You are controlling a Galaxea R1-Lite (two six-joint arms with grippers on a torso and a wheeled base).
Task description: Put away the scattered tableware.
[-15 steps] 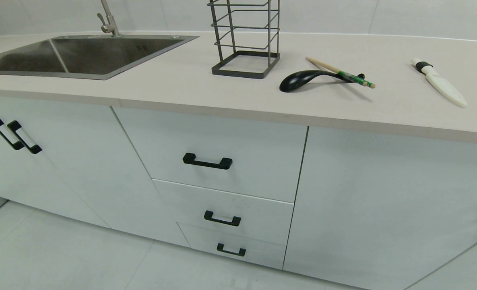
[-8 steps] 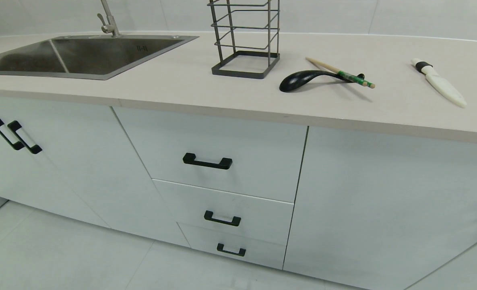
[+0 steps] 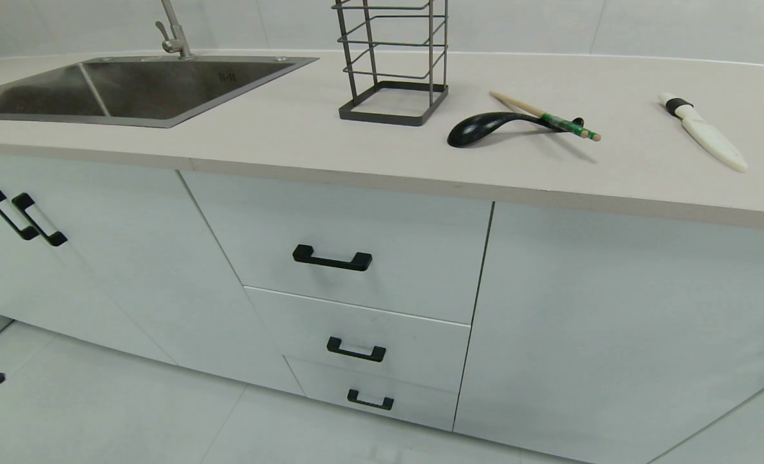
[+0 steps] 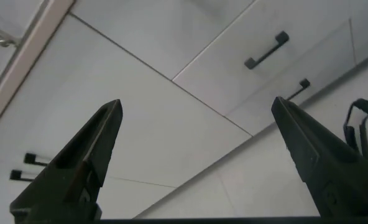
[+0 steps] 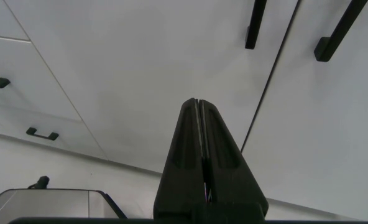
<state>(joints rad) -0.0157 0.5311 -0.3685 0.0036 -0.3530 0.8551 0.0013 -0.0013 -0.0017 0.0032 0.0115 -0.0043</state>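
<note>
Head view shows you one rack (image 3: 385,118), one spoon (image 3: 465,135) with a chopstick pair (image 3: 552,120) across its handle, and one knife (image 3: 710,138) on the bench (image 3: 291,142) beside one sink (image 3: 130,84); your left pincer (image 4: 196,106) is apart, your right pincer (image 5: 198,102) together.

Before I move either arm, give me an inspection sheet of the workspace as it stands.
Surface: pale counter, no spills seen.
Job's things: black spoon lies on the counter with chopsticks resting across its handle; white knife lies apart, farther right; wire rack stands upright, nothing in its visible part.
Clutter: nothing seen.
Grippers: left gripper open, right gripper shut, both holding nothing, facing the cupboard fronts.
Cables: one thin dark loop, perhaps a cable, in the left wrist view.
Surroundings: sink and tap at the left; drawers below, all closed.
</note>
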